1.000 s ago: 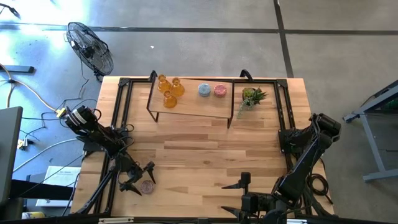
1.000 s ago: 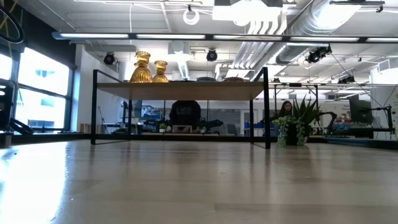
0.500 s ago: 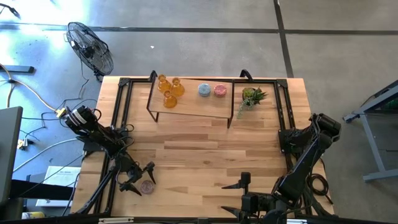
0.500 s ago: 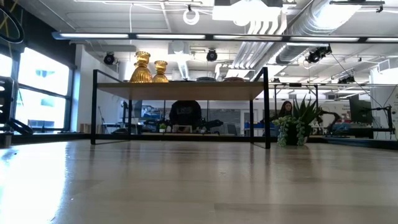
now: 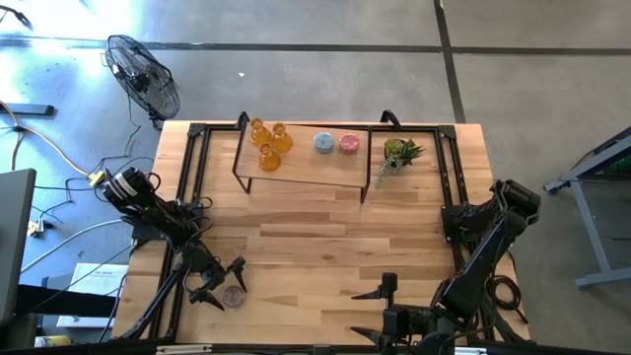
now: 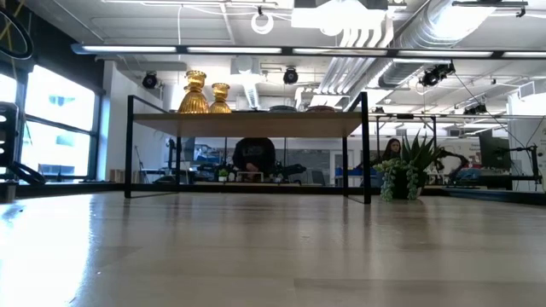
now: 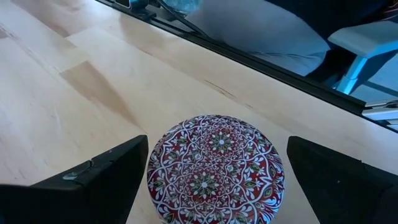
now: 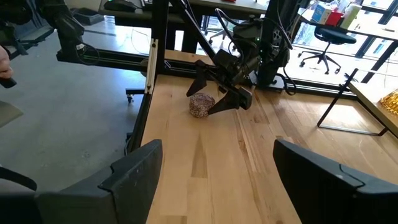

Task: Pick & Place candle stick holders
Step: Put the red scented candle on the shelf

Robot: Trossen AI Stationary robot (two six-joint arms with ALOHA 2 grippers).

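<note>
Wooden table (image 5: 315, 242) carries a black-framed shelf (image 5: 306, 170), a potted plant (image 5: 399, 153) just beside it; mauve holder (image 5: 233, 295) near the front-left edge.

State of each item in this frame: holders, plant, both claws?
Amber holders: three upright on shelf.
Blue-grey holder: on shelf.
Pink holder: on shelf.
Mauve patterned holder: on table, between open left claw.
Potted plant: upright beside shelf.
Right claw: open, empty.

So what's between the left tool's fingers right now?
The mauve patterned holder sits on the table between the open left tool's fingers, with gaps either side; clearest in the left wrist view, also in the high view.
</note>
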